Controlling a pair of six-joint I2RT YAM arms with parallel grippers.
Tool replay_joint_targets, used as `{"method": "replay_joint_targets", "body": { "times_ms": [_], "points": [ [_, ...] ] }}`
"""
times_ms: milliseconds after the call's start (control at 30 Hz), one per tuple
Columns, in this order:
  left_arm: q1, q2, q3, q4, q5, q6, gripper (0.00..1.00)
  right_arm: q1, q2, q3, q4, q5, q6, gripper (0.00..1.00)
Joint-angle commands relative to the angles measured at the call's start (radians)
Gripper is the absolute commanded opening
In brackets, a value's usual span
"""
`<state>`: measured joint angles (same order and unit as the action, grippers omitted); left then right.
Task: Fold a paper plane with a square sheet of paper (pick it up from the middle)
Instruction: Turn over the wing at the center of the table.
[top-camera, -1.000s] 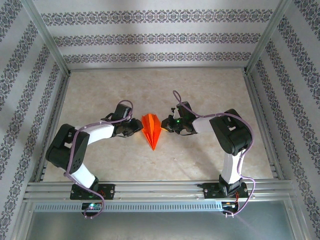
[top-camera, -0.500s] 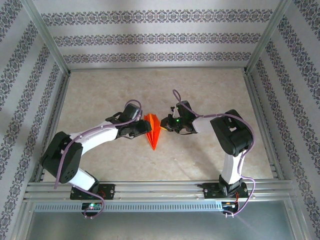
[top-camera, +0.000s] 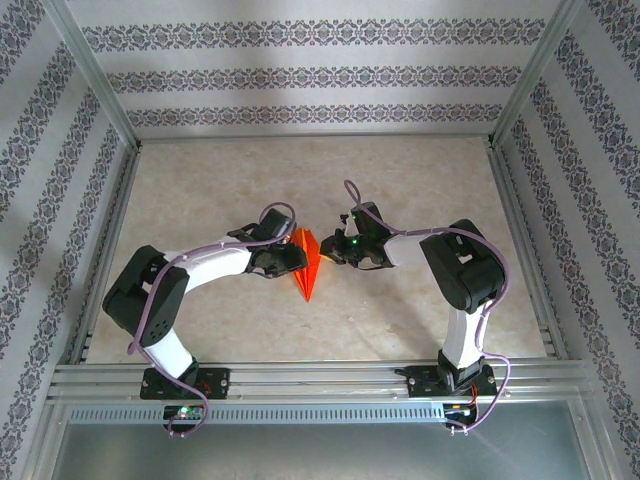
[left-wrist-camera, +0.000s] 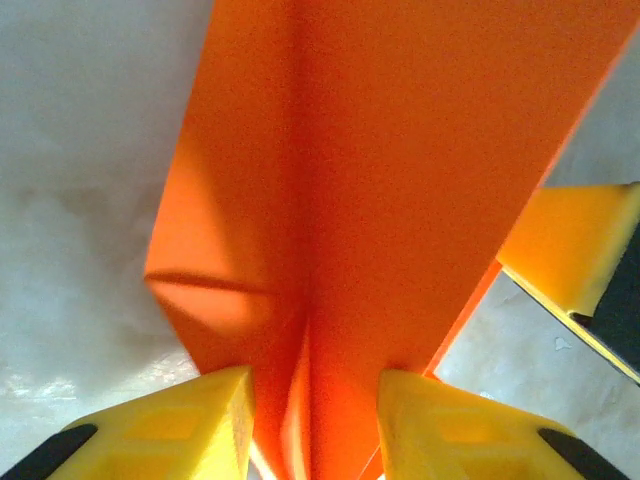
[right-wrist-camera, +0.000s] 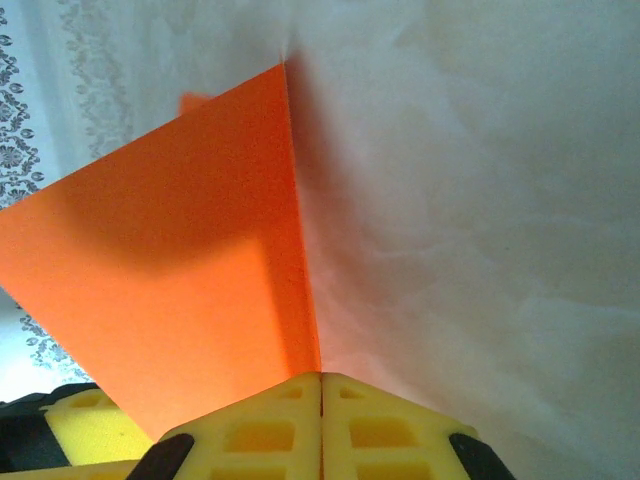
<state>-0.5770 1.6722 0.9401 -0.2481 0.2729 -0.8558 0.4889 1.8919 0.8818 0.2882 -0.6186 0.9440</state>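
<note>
Along the near edge, the aluminium rail (top-camera: 320, 372) is carrying both arm bases, and the two white arms are bending inward over the beige tabletop (top-camera: 200, 180). Just beyond them, mid-tabletop, the paper plane (top-camera: 309, 265) is lying with its sharp tip pointing back toward the rail. It is bright orange-red and folded narrow along its centre crease.

The left end effector (top-camera: 290, 258) is reaching in from the plane's left side. In its wrist view its yellow fingers (left-wrist-camera: 190, 425) are standing apart, straddling the crease with orange paper between them; whether the pads are pressing the paper I cannot tell.

The right end effector (top-camera: 334, 250) is meeting the plane from the opposite side, with a green light (top-camera: 352, 241) glowing on its wrist. Its wrist view is showing its two fingers pressed together, with the edge of an orange wing running straight into the seam between them — clamped on the paper plane. Another yellow finger is showing at the right of the left wrist view, just beside the wing.

Farther back, bare tabletop is stretching to the patterned back wall (top-camera: 320, 75).
</note>
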Motion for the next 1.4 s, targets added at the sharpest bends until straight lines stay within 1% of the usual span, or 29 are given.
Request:
{"method": "replay_joint_targets", "body": {
  "times_ms": [0,233,400,467,633,733,800,900,1067,1133,1233,1367],
  "points": [
    [-0.02,0.017,0.009,0.05,0.063,0.01,0.37,0.008,-0.016,0.022,-0.005,-0.005,-0.004,0.07],
    [-0.032,0.05,0.03,0.034,0.079,0.026,0.4,0.006,-0.013,0.021,-0.007,-0.003,-0.003,0.07],
    [-0.037,0.001,0.03,-0.015,-0.008,0.039,0.4,0.007,-0.013,0.02,-0.011,-0.003,-0.003,0.07],
    [-0.037,-0.028,0.018,-0.012,-0.027,0.043,0.4,0.007,-0.015,0.02,-0.01,-0.001,-0.002,0.07],
    [-0.037,-0.051,-0.017,0.072,0.024,0.038,0.41,0.007,-0.012,0.022,-0.013,-0.001,-0.005,0.07],
    [-0.037,-0.036,-0.021,0.087,0.031,0.041,0.44,0.007,-0.012,0.02,-0.011,0.0,-0.005,0.07],
    [-0.037,-0.017,-0.008,0.062,0.026,0.048,0.45,0.007,-0.011,0.02,-0.013,0.0,-0.004,0.07],
    [-0.039,-0.004,0.01,0.02,-0.003,0.061,0.48,0.007,-0.011,0.019,-0.013,-0.001,-0.005,0.07],
    [-0.04,-0.026,0.015,-0.01,-0.046,0.087,0.51,0.008,-0.009,0.022,-0.013,-0.003,-0.004,0.07],
    [-0.04,-0.033,0.013,-0.022,-0.066,0.094,0.54,0.008,-0.008,0.022,-0.013,-0.001,-0.004,0.07],
    [-0.04,-0.019,0.014,-0.019,-0.059,0.094,0.57,0.008,-0.005,0.022,-0.013,-0.003,-0.004,0.07],
    [-0.044,0.004,0.018,0.007,-0.02,0.096,0.59,0.008,-0.004,0.022,-0.013,-0.003,-0.004,0.07]
  ]
}}
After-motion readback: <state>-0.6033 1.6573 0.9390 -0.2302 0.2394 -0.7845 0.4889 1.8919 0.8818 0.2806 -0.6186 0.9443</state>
